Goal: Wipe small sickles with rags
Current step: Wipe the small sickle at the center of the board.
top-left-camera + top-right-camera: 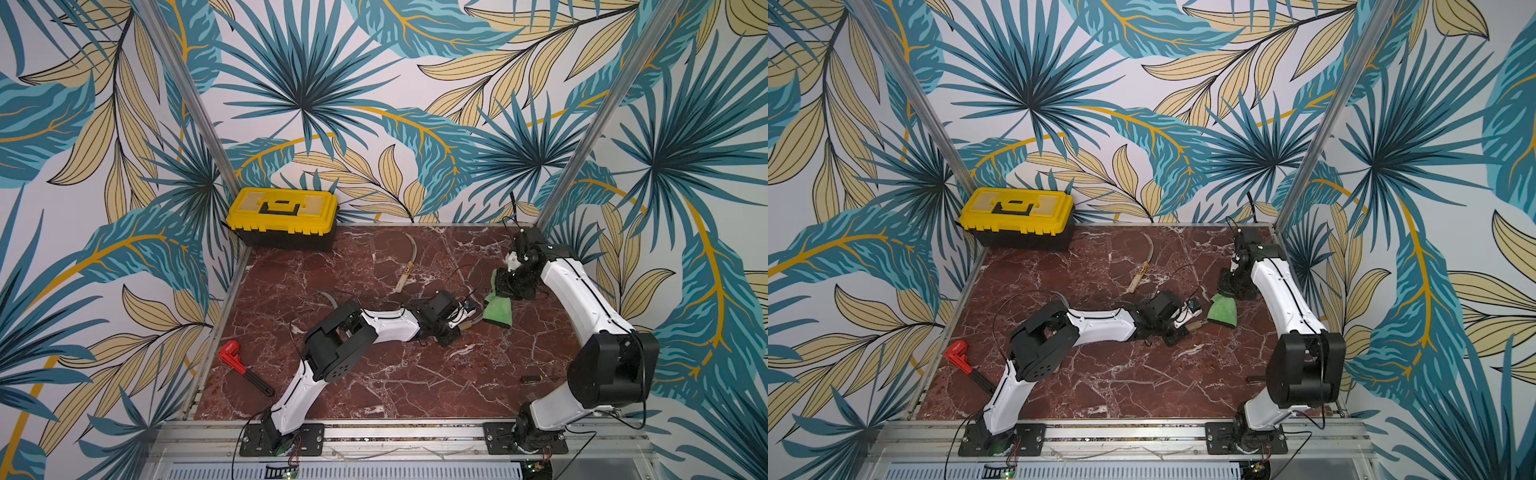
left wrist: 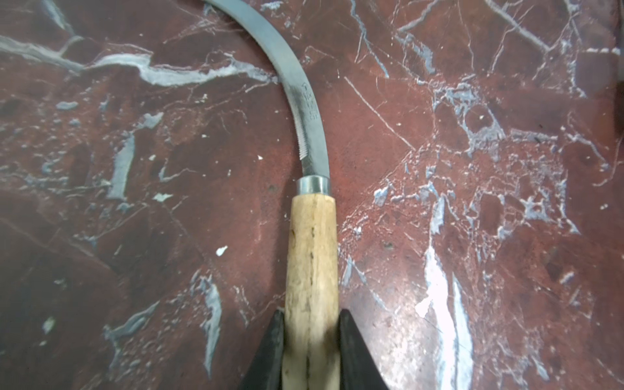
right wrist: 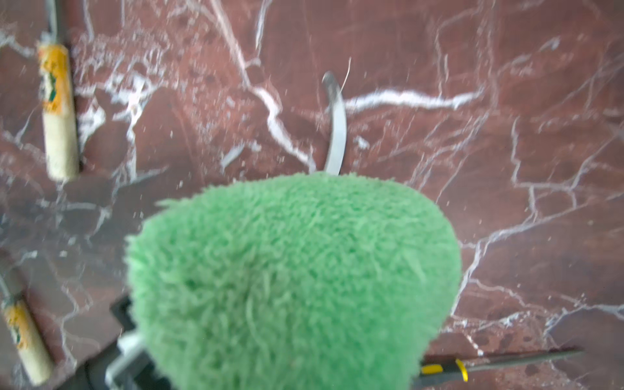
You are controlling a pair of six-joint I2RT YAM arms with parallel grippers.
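My left gripper (image 2: 311,324) is shut on the pale wooden handle of a small sickle (image 2: 312,236), which lies on the red marble table (image 1: 395,374). Its grey blade curves away towards the green fuzzy rag (image 1: 496,309). My right gripper (image 1: 505,291) is shut on that rag, which hangs above the table just beyond the left gripper (image 1: 459,322). In the right wrist view the rag (image 3: 293,280) hides the fingers, and a blade tip (image 3: 336,128) shows past it. A second sickle (image 1: 409,257) with an orange label lies free at mid-table. A third labelled handle (image 3: 23,341) shows partly.
A yellow and black toolbox (image 1: 282,212) stands at the back left corner. A red pipe wrench (image 1: 241,365) lies by the left edge. A dark screwdriver with a yellow band (image 1: 536,378) lies near the right arm's base. Walls and metal posts close in the table.
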